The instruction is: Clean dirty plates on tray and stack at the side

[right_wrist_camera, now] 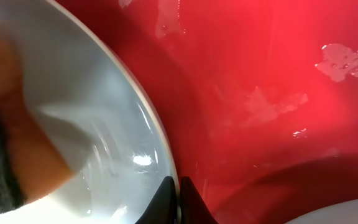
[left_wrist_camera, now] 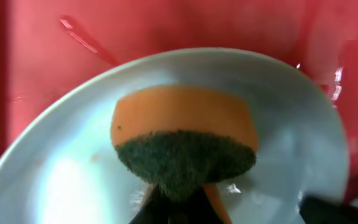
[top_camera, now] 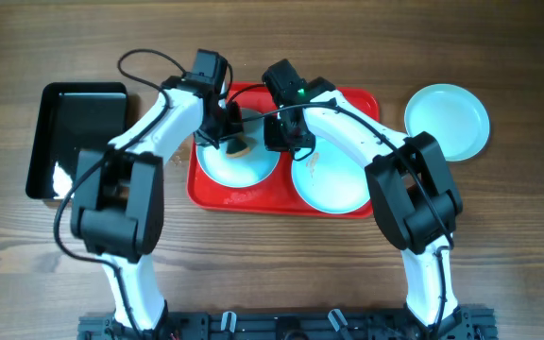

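Two pale plates lie on the red tray [top_camera: 211, 194]: the left plate [top_camera: 248, 168] and the right plate [top_camera: 333, 184], which has small brown smears. A third plate [top_camera: 447, 121] rests on the table to the right of the tray. My left gripper [left_wrist_camera: 179, 202] is shut on an orange sponge with a green scouring face [left_wrist_camera: 182, 143], pressed onto the left plate [left_wrist_camera: 61, 180]. My right gripper [right_wrist_camera: 179, 196] is shut on that plate's rim [right_wrist_camera: 157, 134], with the red tray [right_wrist_camera: 260, 93] beside it. The sponge [right_wrist_camera: 17, 155] shows blurred at the left.
A glossy black tray [top_camera: 74, 137] stands on the wooden table left of the red tray. Both arms cross over the red tray's back half, their cables looping above. The edge of the right plate [right_wrist_camera: 340, 214] shows at the lower right of the right wrist view.
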Tool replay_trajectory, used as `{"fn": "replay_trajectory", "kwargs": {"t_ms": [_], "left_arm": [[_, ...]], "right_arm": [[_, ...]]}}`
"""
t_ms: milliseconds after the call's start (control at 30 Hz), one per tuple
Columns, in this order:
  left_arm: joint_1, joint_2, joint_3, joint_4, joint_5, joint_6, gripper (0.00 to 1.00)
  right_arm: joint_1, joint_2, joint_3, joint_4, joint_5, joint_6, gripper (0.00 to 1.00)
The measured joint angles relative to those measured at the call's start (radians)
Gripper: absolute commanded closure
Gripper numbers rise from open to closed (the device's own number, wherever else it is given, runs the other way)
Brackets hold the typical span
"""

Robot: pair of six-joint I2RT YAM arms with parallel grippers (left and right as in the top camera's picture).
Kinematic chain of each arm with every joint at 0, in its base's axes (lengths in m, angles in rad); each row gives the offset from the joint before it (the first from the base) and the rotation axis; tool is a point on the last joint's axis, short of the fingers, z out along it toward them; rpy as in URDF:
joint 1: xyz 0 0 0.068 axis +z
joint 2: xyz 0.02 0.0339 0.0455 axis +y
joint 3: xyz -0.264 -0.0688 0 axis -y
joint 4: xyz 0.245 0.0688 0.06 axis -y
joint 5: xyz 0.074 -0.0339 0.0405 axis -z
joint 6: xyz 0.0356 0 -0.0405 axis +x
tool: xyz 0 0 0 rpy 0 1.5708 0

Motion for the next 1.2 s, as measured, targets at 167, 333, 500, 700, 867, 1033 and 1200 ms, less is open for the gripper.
{"fn": "replay_trajectory", "kwargs": {"t_ms": [167,333,500,700,867,1033,1200], "left_arm": [[0.001,0.016,0.014,-0.008,-0.004,0.0,0.96],[0.0,0.018,0.03,-0.078,-0.098,0.0,0.96],[0.005,0.005,0.033,-0.177,-0.267,0.0,0.96],[0.003,-0.035,0.025,-0.227,-0.434,0.001,0.96],[0.011,-0.127,0.019,-0.228,-0.541,0.0,0.96],[-0.002,-0.218,0.019,-0.212,-0.548,0.0,0.96],[-0.02,-0.237,0.018,-0.209,-0.437,0.0,0.96]], "right_arm": [[-0.001,0.0,0.0,0.0,0.0,0.0,0.96],[0.001,0.0,0.0,0.001,-0.001,0.0,0.96],[0.003,0.0,0.0,0.001,0.0,0.0,0.96],[0.011,-0.001,0.0,0.01,-0.011,0.0,0.96],[0.004,-0.001,0.0,0.0,0.005,0.0,0.96],[-0.002,-0.001,0.0,0.0,0.015,0.0,0.96],[-0.002,-0.001,0.0,0.005,0.019,0.0,0.96]]}}
